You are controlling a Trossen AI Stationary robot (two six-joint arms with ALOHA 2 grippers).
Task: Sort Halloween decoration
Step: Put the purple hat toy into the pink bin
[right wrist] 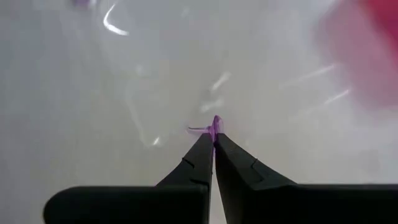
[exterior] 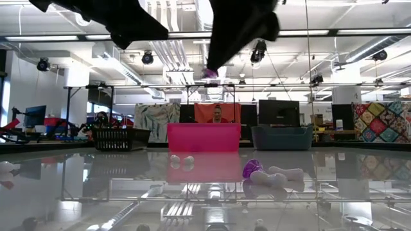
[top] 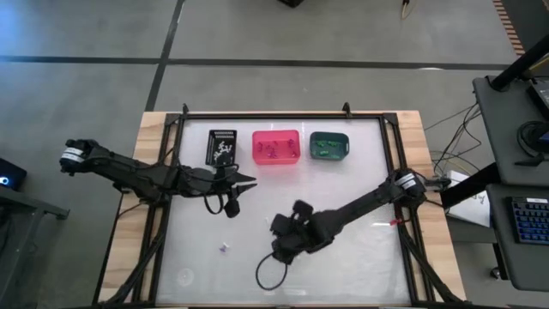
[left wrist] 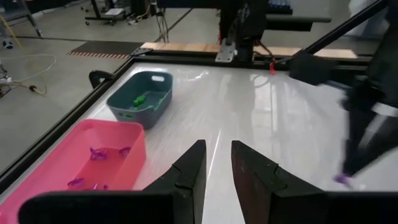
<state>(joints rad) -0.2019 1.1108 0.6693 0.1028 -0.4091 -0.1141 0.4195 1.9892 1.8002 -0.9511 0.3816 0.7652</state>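
Table (top: 360,257): a glossy white top inside a black frame, viewed from above.
Black bin (top: 222,146): placed at the far edge, leftmost of three; white trinkets are held in it.
Pink bin (top: 276,147): set in the middle of the row; purple trinkets (left wrist: 96,153) are seen on its floor.
Teal bin (top: 328,145): set rightmost of the row; green trinkets (left wrist: 138,99) are contained.
Right gripper (right wrist: 214,142): raised above the table's middle, well short of the bins; its fingers are pressed together on a purple trinket (right wrist: 214,127), which is pinched at the very tips.
Left gripper (left wrist: 216,163): held near the black bin, pointed along the bin row; its fingers are parted by a narrow gap, with nothing seen between them.
Loose white trinket (top: 224,247): left on the table's near left part, apart from both arms.
Loose pieces, low view: a purple trinket (exterior: 252,169) is seen just beside a white bone-shaped trinket (exterior: 282,174) on the tabletop.
Person (exterior: 217,114): seen in the room beyond the pink bin.
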